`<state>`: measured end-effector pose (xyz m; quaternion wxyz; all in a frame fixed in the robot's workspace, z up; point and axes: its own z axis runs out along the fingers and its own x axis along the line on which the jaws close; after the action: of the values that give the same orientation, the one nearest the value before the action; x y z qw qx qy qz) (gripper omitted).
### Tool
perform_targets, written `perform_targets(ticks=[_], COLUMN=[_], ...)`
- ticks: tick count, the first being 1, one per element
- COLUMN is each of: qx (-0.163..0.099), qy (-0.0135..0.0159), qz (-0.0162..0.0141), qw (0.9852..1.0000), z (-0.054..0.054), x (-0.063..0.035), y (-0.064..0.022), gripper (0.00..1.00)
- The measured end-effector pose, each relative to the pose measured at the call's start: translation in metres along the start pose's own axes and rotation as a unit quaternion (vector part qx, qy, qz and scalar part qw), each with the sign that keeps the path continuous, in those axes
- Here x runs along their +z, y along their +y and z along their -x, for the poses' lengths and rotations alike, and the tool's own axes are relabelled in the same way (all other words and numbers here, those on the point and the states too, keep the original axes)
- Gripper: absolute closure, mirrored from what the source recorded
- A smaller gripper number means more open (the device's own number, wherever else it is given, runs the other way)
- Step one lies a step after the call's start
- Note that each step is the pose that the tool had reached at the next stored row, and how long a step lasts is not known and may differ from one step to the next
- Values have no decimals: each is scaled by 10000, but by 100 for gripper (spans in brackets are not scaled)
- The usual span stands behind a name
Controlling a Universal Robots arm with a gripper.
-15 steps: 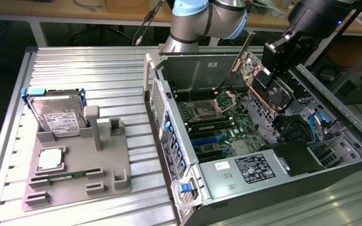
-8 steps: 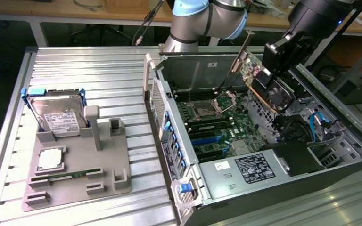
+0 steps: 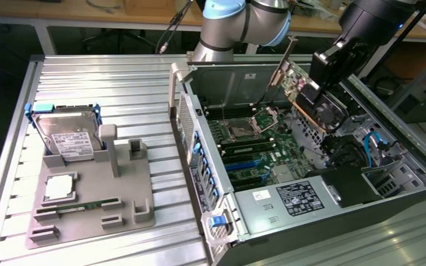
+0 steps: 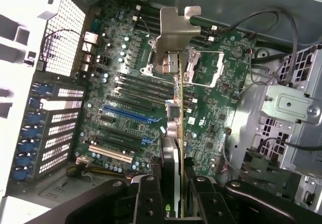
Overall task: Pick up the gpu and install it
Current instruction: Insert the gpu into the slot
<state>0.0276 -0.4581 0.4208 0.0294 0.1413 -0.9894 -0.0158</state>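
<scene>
My gripper (image 3: 323,83) is shut on the gpu (image 3: 307,93), a green card with a dark fan in a black shroud and a silver end bracket. I hold it on edge in the air above the open computer case (image 3: 198,160), over the motherboard (image 3: 261,152), apart from it. In the wrist view the gpu (image 4: 174,98) shows edge-on, its silver bracket (image 4: 177,25) at the far end, clamped between my two black fingers (image 4: 149,196). My gripper (image 4: 174,189) hangs over the motherboard (image 4: 126,83), whose expansion slots (image 4: 128,114) lie beside the card's line.
A grey parts stand (image 3: 87,194) sits on the metal table at the exterior view's left, carrying a hard drive (image 3: 69,136), a processor (image 3: 59,187) and a memory stick (image 3: 76,208). Inside the case are cables (image 3: 376,144) and a metal drive cage (image 4: 292,108).
</scene>
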Motion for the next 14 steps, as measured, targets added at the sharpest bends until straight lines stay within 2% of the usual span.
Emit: perform_targets(ticks=[8, 14], qx=[-348, -659], qy=[14, 26], qz=[-19, -36], qw=[9994, 9978], z=[0, 0], x=[0, 0], y=[0, 0], gripper=[73, 73])
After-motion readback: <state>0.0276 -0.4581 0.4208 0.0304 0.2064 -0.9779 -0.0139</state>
